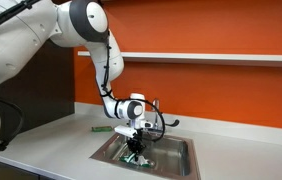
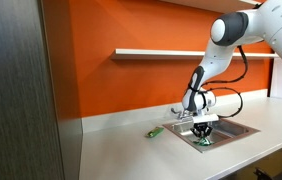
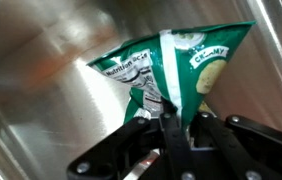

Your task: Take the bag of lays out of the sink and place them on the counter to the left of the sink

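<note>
the bag of lays (image 3: 176,70) lies down in the sink (image 1: 184,145), against the steel floor and wall, green and crinkled, with its back seam running towards the camera in the wrist view. the fingers (image 3: 141,132) are pinched together on the lower part of the bag, right around that seam fold, so they look closed on it. in both exterior views the arm reaches down into the basin, and only a sliver of green (image 2: 203,141) shows under it.

the bag is likely very light, air-filled and soft, with a slick foil skin. squeezing the puffed middle could crush the chips or let it slide out. the flat seam or a crimped end is the better hold, since the film is doubled and stiff there. once lifted it will probably dangle and swing, so clearing the sink rim towards the desk (image 1: 51,140) calls for a slow carry.
</note>
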`<act>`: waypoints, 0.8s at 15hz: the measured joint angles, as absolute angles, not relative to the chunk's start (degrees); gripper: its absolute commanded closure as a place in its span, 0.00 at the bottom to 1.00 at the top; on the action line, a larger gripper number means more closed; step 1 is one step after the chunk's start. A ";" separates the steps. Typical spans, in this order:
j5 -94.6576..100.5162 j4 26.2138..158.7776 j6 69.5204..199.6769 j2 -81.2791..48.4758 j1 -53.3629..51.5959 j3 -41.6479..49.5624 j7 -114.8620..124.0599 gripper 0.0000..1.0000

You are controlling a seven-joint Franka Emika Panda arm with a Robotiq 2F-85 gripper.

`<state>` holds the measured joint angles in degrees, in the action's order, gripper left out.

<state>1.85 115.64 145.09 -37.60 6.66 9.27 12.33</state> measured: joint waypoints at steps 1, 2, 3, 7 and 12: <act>1.85 115.63 145.09 -37.59 6.66 9.28 12.33 0.98; 1.85 115.60 145.09 -37.56 6.66 9.28 12.32 0.98; 1.85 115.60 145.05 -37.45 6.66 9.28 12.31 0.97; 1.85 115.53 145.04 -37.20 6.58 9.28 12.30 0.97; 1.93 115.46 145.09 -35.59 5.51 9.38 12.30 0.99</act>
